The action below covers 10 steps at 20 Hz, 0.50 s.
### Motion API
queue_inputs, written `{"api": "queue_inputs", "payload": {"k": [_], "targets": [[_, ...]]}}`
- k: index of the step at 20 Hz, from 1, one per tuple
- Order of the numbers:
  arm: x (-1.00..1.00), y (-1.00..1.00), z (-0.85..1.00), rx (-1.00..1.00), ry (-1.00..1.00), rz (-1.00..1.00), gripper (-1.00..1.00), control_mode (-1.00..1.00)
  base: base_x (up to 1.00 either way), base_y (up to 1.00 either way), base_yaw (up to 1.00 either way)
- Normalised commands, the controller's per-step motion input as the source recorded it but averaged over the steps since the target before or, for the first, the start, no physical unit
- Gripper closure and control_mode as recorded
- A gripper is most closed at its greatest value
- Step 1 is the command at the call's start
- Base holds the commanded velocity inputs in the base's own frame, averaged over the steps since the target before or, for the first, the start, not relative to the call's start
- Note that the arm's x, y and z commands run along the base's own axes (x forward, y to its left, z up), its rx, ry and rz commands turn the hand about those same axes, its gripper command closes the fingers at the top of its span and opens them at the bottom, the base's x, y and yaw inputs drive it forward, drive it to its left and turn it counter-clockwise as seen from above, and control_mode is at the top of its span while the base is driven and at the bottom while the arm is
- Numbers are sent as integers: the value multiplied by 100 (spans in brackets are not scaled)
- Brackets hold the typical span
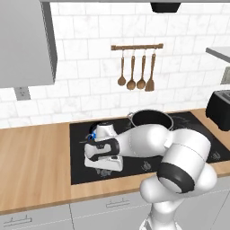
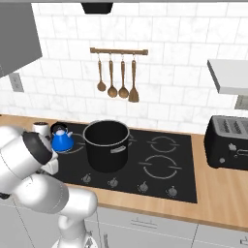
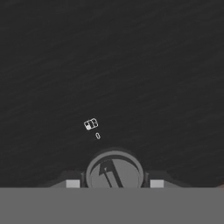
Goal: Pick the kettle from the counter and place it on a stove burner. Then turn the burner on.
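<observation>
The small blue kettle (image 2: 62,140) stands upright on the rear left stove burner (image 2: 76,148) of the black cooktop, just left of the big pot. In the left base view a sliver of the kettle (image 1: 93,134) peeks out behind my wrist. My gripper (image 1: 104,172) points down at the cooktop's front left edge, apart from the kettle. In the hand view my gripper (image 3: 114,183) stands open, one fingertip (image 3: 73,183) on each side of a round grey knob (image 3: 114,171), a thin gap on both sides. The wooden counter (image 1: 36,166) stretches left of the cooktop.
A big black pot (image 2: 106,144) sits mid-cooktop beside the kettle. Two bare burners (image 2: 158,167) lie to its right. A row of knobs (image 2: 143,186) lines the front edge. A black toaster (image 2: 228,141) stands on the right counter; utensils (image 2: 116,77) hang on the wall.
</observation>
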Motion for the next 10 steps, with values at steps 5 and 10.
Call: {"api": "queue_inputs", "payload": {"k": [5, 10], "targets": [[-28, -9, -35, 0, 0, -46, 100, -100, 0, 0, 0], [-16, -6, -38, 0, 1, -54, 100, -100, 0, 0, 0]]}}
